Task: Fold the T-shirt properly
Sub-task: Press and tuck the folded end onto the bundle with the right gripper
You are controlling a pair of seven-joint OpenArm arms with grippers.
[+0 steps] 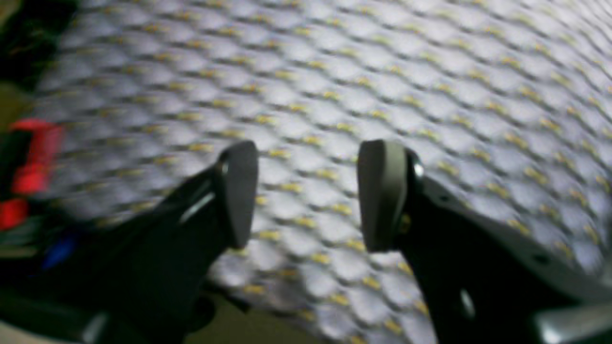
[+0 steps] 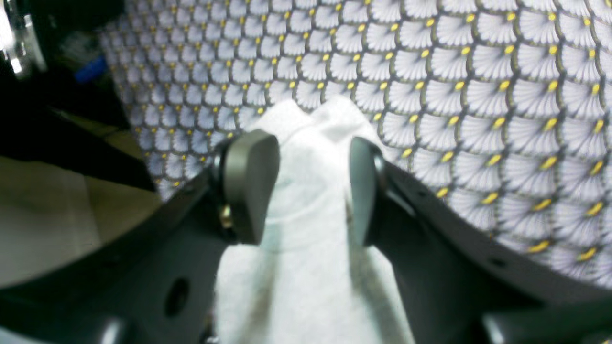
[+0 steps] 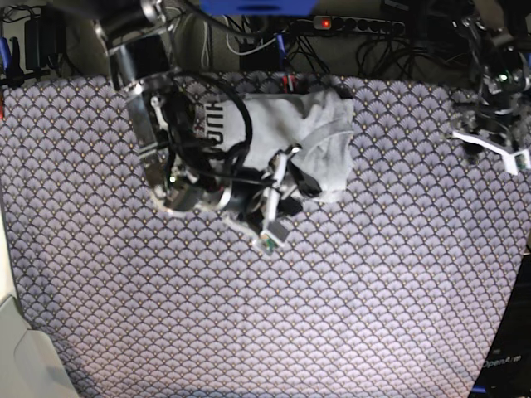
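The light grey T-shirt point(image 3: 311, 124) lies bunched and partly folded at the back middle of the tablecloth point(image 3: 332, 290), with black lettering showing beside the arm. My right gripper point(image 3: 284, 172) sits at the shirt's front edge. In the right wrist view the right gripper point(image 2: 313, 155) is open, its fingers apart on either side of a raised fold of the T-shirt point(image 2: 306, 272). My left gripper point(image 3: 491, 143) hangs at the far right, away from the shirt. Seen from the left wrist, the left gripper point(image 1: 308, 191) is open over bare tablecloth point(image 1: 334, 71) with nothing between its fingers.
Cables and a power strip point(image 3: 353, 25) run along the table's back edge. A pale surface point(image 3: 17, 348) borders the front left corner. Blurred red items point(image 1: 33, 153) sit beyond the cloth's edge in the left wrist view.
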